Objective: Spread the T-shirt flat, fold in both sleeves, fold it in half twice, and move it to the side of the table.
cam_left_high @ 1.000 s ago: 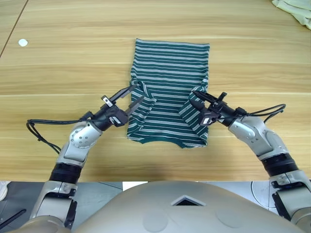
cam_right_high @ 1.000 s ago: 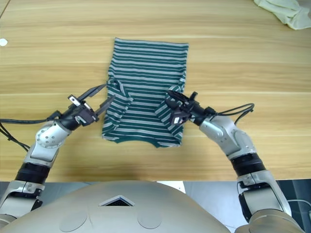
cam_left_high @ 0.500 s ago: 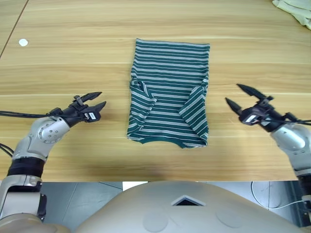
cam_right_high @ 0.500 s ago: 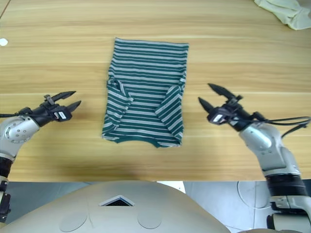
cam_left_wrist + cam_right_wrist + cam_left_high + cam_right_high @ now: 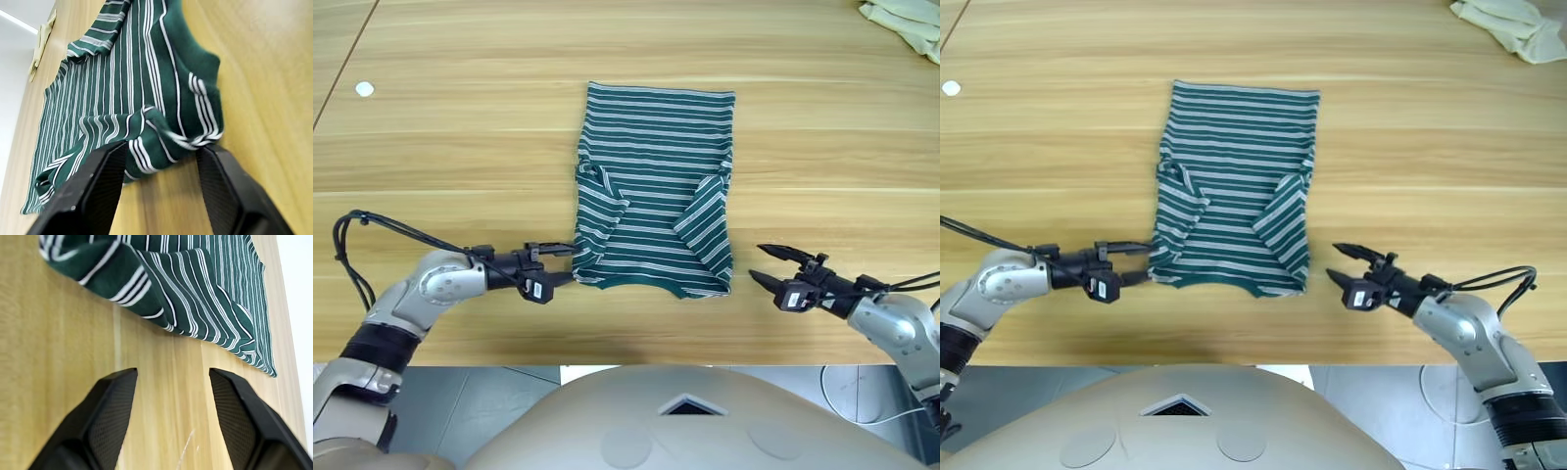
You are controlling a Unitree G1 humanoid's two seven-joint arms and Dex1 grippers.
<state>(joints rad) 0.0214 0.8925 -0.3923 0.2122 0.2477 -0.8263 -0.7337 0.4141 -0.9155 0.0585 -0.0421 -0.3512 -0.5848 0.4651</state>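
The green striped T-shirt lies in the middle of the wooden table with both sleeves folded in over its body. My left gripper lies low on the table at the shirt's near left corner. It is open, and in the left wrist view the bunched corner sits between its fingers. My right gripper is open beside the near right corner, a small gap away from the cloth. Bare wood shows between its fingers.
A crumpled pale cloth lies at the far right corner. A small white dot sits on the wood at the far left. The table's near edge runs just below both grippers.
A second ago both grippers were over the folded sleeves. They pulled out to the sides, then dropped toward the near edge; the left came in to the near left corner, the right beside the right corner.
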